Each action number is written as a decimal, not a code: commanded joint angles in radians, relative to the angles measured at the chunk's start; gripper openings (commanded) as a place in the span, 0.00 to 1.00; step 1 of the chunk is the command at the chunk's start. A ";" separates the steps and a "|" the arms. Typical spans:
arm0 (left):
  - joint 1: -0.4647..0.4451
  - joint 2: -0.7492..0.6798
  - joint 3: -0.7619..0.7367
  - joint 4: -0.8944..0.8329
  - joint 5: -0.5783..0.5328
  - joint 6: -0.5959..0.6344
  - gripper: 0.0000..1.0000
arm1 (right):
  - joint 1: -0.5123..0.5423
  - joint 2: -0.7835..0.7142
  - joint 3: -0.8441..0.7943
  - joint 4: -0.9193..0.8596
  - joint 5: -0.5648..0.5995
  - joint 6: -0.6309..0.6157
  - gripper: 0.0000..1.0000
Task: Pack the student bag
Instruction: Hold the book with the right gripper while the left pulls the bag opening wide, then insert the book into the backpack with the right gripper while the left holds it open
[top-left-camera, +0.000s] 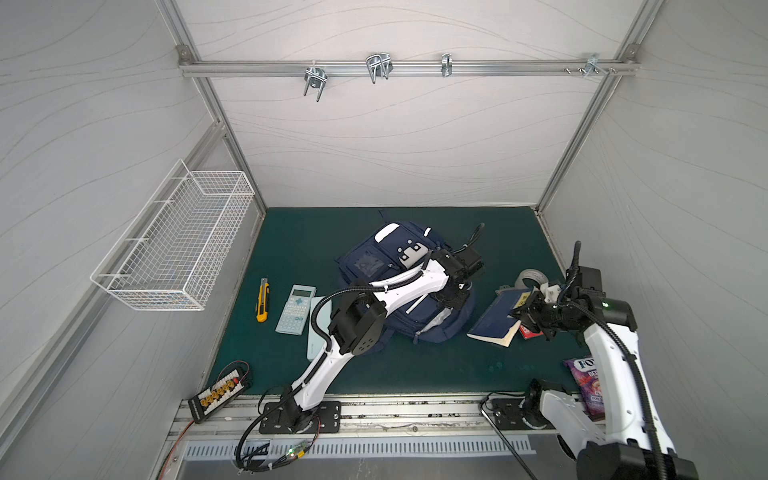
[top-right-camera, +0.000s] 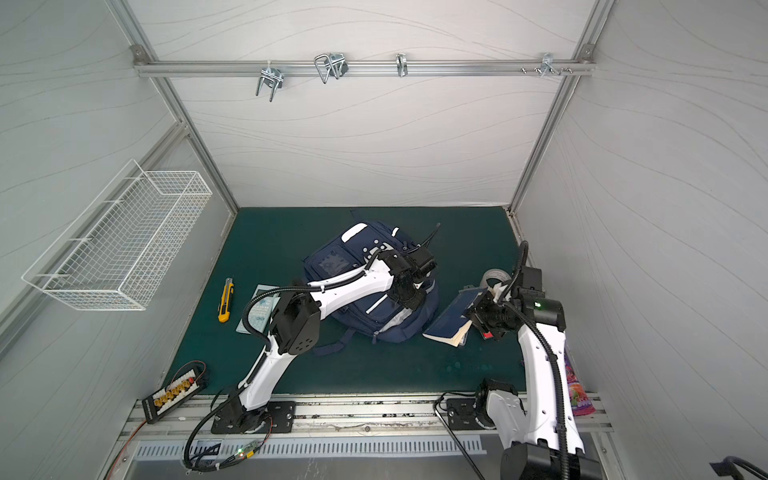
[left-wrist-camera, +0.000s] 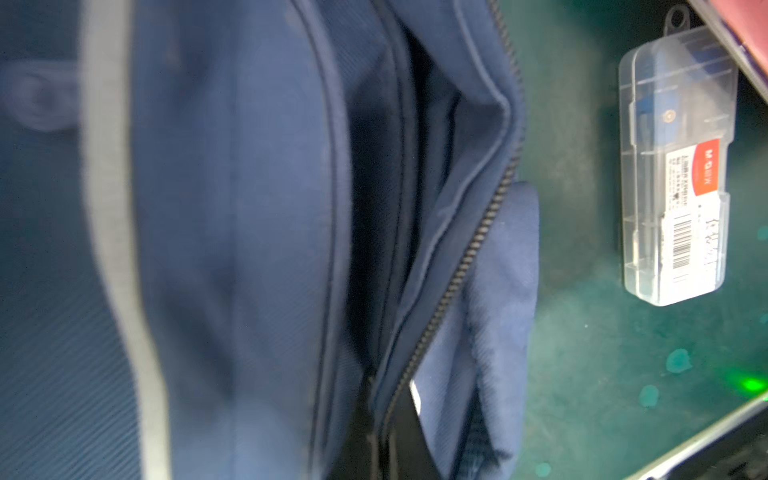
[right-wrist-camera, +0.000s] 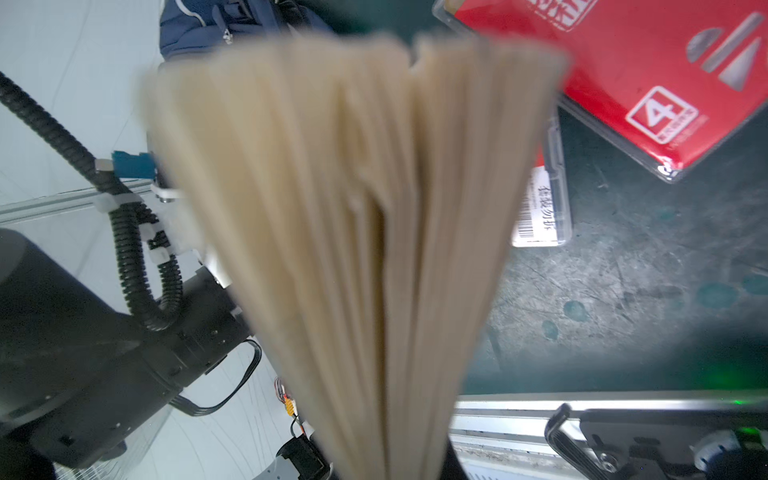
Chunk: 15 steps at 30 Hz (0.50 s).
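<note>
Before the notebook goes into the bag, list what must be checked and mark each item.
1. Left gripper shut on the student bag at its zipper edge: ok.
2. Compartment mouth open: ok, though the left wrist view shows only a narrow slit.
3. Right gripper shut on the notebook: ok.
4. Notebook pages held together: not ok, they fan loose.
5. Notebook fully off the mat: cannot tell.
6. Clear case out of the bag's mouth: ok, it lies on the mat apart from it.
</note>
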 joint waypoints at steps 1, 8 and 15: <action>0.005 -0.195 -0.014 0.029 -0.116 0.054 0.00 | -0.002 -0.009 -0.039 0.145 -0.158 0.044 0.00; 0.029 -0.487 -0.220 0.172 -0.034 0.090 0.00 | 0.176 0.027 -0.081 0.551 -0.306 0.230 0.00; 0.041 -0.649 -0.370 0.302 0.077 0.077 0.00 | 0.386 0.177 -0.139 0.906 -0.256 0.387 0.00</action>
